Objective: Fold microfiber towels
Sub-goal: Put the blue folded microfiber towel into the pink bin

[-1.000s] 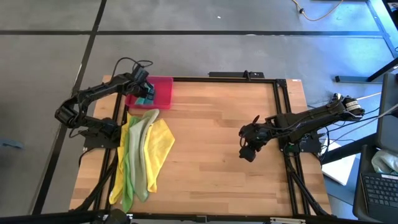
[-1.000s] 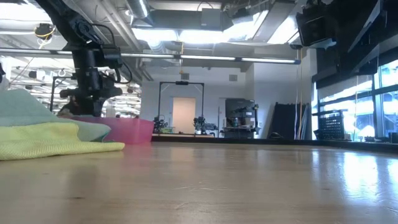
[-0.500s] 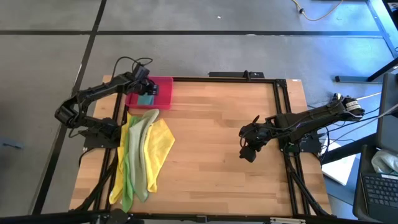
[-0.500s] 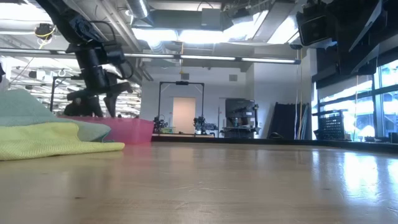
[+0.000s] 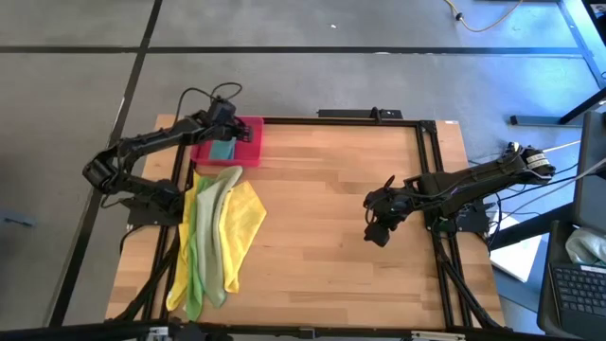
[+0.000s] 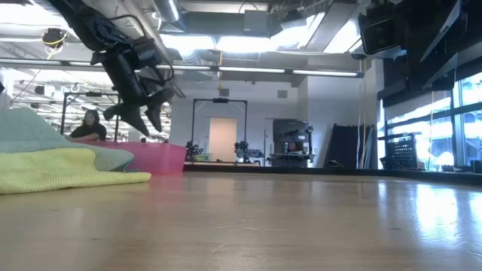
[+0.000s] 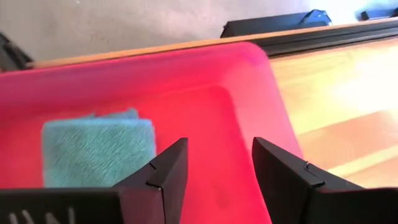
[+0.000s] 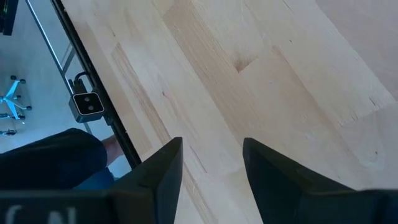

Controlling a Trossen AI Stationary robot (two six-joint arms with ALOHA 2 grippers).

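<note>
While left claw (image 7: 214,177) hovers open, teal towel (image 7: 98,152) unlabelled.

Fuzzy cloth teal towel (image 7: 98,151) in smooth glossy plastic tray (image 7: 242,99) on matt wooden table (image 5: 341,189).

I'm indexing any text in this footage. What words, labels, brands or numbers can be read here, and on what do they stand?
None can be read: nothing is printed on the towels, the folded teal towel, the pink tray or the table.
</note>
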